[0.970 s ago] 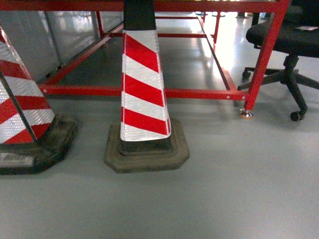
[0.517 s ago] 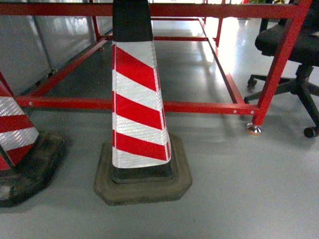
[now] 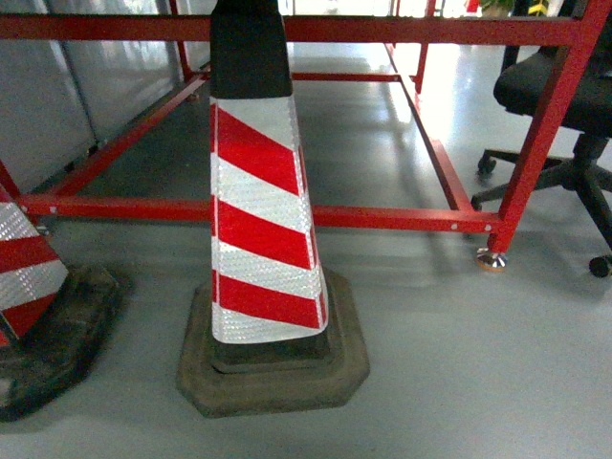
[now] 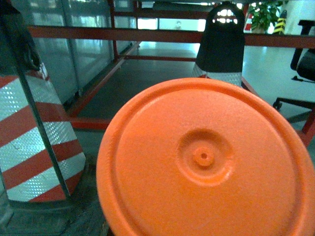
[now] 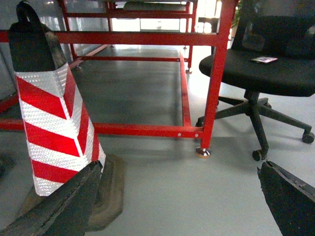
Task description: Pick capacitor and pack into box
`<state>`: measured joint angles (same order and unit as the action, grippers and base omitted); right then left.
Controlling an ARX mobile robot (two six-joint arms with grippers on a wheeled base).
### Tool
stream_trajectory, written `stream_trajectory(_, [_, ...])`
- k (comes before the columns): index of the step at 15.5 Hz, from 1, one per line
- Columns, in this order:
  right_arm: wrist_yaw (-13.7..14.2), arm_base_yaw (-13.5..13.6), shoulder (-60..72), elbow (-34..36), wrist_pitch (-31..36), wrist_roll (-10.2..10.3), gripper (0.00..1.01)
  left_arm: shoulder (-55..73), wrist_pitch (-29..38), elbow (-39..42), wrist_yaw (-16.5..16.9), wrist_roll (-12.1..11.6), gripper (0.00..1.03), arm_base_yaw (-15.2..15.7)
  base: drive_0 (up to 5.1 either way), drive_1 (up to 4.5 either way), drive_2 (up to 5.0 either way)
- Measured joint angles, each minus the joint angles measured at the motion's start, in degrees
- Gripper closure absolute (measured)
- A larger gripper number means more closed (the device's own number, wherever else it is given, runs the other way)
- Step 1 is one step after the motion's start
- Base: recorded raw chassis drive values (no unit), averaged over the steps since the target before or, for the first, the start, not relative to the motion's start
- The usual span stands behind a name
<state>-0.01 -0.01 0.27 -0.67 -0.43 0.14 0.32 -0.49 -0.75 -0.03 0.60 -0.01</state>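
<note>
A round orange face with a small central dimple fills most of the left wrist view; it is the end of the capacitor (image 4: 206,162), hanging close to the camera above the floor. It hides my left gripper's fingers, which appear shut on it. In the right wrist view my right gripper (image 5: 179,206) is open and empty over bare grey floor. One of its dark fingers (image 5: 64,206) shows at the lower left, the other at the lower right. The box is out of view. Neither gripper shows in the head view.
A red-and-white striped cone (image 3: 258,220) on a dark base stands straight ahead, with a second cone (image 3: 38,296) at the left edge. Behind them runs a low red metal frame (image 3: 382,218). A black office chair (image 5: 266,69) stands to the right.
The head view has come closer to the cone. The cone and the red frame now sit lower and larger in the picture. The left cone has slid further out of the left edge.
</note>
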Motion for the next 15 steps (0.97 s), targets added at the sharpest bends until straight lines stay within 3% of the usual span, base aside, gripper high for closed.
stream_trajectory(15, [0.07, 0.0, 0.0, 0.0, 0.11, 0.09, 0.03, 0.0, 0.09, 0.0, 0.0, -0.63, 0.59, 0.0, 0.0, 0.0, 0.0])
